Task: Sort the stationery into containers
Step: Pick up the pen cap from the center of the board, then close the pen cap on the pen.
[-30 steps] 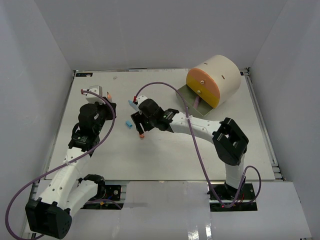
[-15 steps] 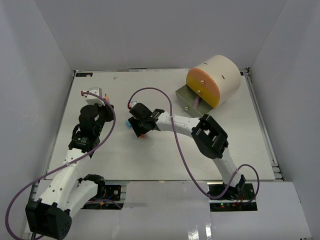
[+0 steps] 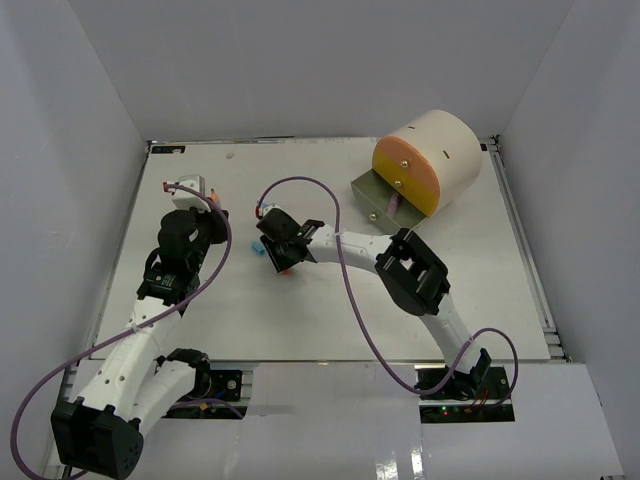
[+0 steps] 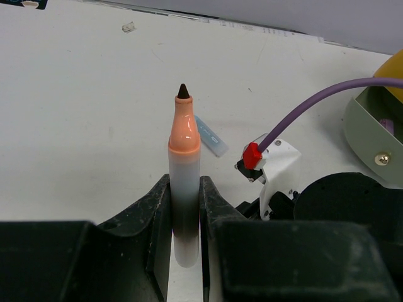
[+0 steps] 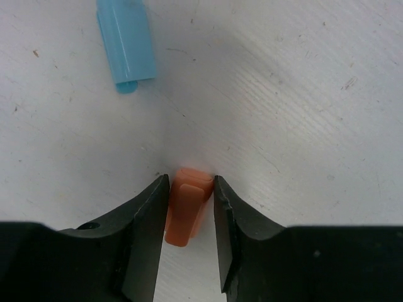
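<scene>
Sorting is at an early stage: marker and cap are not yet in a drawer.
The left gripper (image 4: 186,207) clamps a white-barrelled, orange-tipped marker (image 4: 184,157); the right gripper (image 5: 191,189) pinches a small orange plastic cap (image 5: 187,214) on the table, with a light-blue cap (image 5: 126,44) lying ahead of it. The cream cylinder of drawers (image 3: 430,160) stands well apart from both.

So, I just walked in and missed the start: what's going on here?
The left gripper holds an uncapped orange marker, tip pointing away. The right gripper has both fingers against an orange cap lying on the table, a blue cap nearby. The grey-olive drawer of the cream cylinder stands open.
</scene>
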{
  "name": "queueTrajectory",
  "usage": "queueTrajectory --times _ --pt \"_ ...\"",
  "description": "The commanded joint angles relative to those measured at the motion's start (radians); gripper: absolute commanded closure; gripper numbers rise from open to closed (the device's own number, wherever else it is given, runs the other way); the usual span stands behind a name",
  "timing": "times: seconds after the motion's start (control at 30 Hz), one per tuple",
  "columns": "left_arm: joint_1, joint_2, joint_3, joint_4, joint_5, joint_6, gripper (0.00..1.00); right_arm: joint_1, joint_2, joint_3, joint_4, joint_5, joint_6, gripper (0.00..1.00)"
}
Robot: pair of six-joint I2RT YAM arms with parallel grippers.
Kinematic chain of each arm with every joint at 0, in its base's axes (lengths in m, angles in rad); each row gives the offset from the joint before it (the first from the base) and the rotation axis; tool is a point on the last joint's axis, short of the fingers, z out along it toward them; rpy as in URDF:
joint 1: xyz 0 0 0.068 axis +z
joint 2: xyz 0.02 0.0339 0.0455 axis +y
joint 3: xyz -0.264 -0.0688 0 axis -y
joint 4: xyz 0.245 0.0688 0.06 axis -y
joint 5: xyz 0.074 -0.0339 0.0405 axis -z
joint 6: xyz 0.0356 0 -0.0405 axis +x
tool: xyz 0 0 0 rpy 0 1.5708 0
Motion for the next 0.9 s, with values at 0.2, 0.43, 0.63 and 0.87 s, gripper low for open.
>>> queueTrajectory --times 0.2,0.43,0.63,0.87 --pt "0.004 -0.016 -0.012 0.052 0.14 0.028 0.94 0.003 -0.13 -0.071 0.027 0.097 -0.002 0.84" --pt "0.004 0.002 -0.028 0.175 0.488 0.03 0.93 -0.026 -0.449 -0.291 0.166 0.174 -0.088 0.92" --pt "-0.028 0.103 0.05 0.267 0.723 -0.021 0.95 -0.101 -0.719 -0.329 0.243 0.208 -0.134 0.92" --pt "-0.164 0.218 0.138 0.309 0.752 0.0 0.95 -0.14 -0.879 -0.379 0.514 0.248 -0.165 0.92"
